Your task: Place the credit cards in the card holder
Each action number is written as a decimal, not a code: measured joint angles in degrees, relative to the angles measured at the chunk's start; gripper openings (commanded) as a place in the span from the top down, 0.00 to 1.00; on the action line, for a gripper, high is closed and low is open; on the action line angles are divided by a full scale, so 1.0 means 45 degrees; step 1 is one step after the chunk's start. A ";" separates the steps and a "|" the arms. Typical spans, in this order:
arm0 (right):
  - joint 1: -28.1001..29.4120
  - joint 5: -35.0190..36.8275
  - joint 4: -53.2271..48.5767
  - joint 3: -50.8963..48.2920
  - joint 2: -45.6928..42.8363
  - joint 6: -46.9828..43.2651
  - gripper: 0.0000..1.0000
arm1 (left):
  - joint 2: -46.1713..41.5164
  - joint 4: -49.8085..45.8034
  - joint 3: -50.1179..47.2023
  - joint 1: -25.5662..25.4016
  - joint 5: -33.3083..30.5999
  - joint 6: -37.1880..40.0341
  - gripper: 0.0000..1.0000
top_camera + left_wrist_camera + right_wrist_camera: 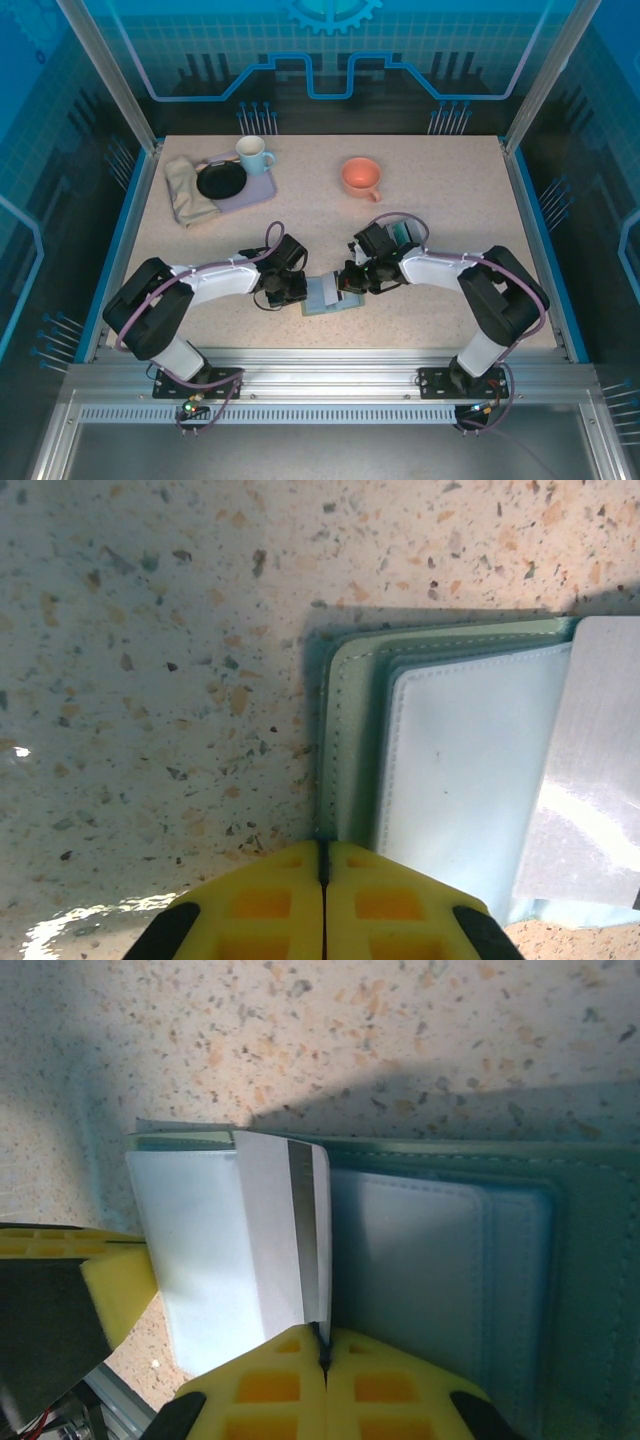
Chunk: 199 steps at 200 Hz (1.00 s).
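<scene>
The card holder [328,298] lies open on the table between my two grippers, pale green with clear sleeves [460,780]. My left gripper [323,848] is shut on the holder's left edge [338,750]; from above it [297,290] sits at the holder's left side. My right gripper [322,1345] is shut on the edge of a white credit card [272,1230] with a dark stripe. That card stands tilted over the holder's clear sleeve [200,1250], and in the left wrist view it [590,770] slants across the holder's right part. From above, the right gripper [351,281] is over the holder's right side.
A tray [262,186] with a black plate [222,181] and a teal mug [254,154] stands at the back left, with a folded cloth [186,190] beside it. An orange cup [360,177] is at the back centre. Something teal [400,233] shows behind my right wrist.
</scene>
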 measured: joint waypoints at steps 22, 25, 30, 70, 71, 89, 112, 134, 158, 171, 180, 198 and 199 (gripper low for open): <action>0.0053 -0.0185 0.0151 -0.0248 -0.0199 -0.0083 0.96 | 0.0000 0.0000 0.0000 0.0000 -0.0005 -0.0005 0.94; 0.0063 -0.0209 0.0180 -0.0296 -0.0209 -0.0083 0.96 | 0.0000 0.0000 0.0000 0.0000 0.0000 -0.0005 0.94; 0.0083 -0.0238 0.0238 -0.0379 -0.0209 -0.0078 0.96 | 0.0000 0.0000 0.0000 0.0000 0.0000 -0.0010 0.94; 0.0306 -0.0486 0.0869 -0.0607 0.0034 0.0185 0.96 | 0.0000 -0.0005 0.0005 0.0000 0.0000 -0.0019 0.94; 0.0306 -0.0500 0.0894 -0.0607 0.0044 0.0214 0.96 | 0.0000 -0.0005 0.0005 0.0000 0.0000 -0.0019 0.94; 0.0350 -0.0622 0.1146 -0.0607 0.0185 0.0335 0.95 | 0.0024 -0.0039 0.0044 0.0000 0.0000 -0.0019 0.94; 0.0350 -0.0714 0.1297 -0.0607 0.0301 0.0495 0.94 | 0.0063 -0.0107 0.0092 0.0000 0.0000 -0.0019 0.94; 0.0427 -0.0753 0.1389 -0.0578 0.0364 0.0602 0.93 | 0.0068 -0.0117 0.0097 0.0000 0.0000 -0.0019 0.94; 0.0695 -0.0733 0.1384 -0.0272 0.0627 0.0753 0.90 | 0.0068 -0.0117 0.0097 0.0000 0.0000 -0.0019 0.94; 0.0874 -0.0695 0.1404 -0.0126 0.0767 0.0908 0.89 | 0.0068 -0.0117 0.0097 0.0000 0.0000 -0.0019 0.95; 0.1005 -0.0656 0.1399 -0.0049 0.0855 0.0971 0.87 | 0.0068 -0.0117 0.0097 0.0000 0.0000 -0.0019 0.95; 0.1175 -0.0520 0.1239 0.0141 0.0976 0.0976 0.83 | 0.0068 -0.0136 0.0117 0.0000 -0.0005 -0.0019 0.95; 0.1180 -0.0510 0.1224 0.0146 0.0976 0.0967 0.83 | 0.0068 -0.0136 0.0121 0.0000 -0.0005 -0.0019 0.95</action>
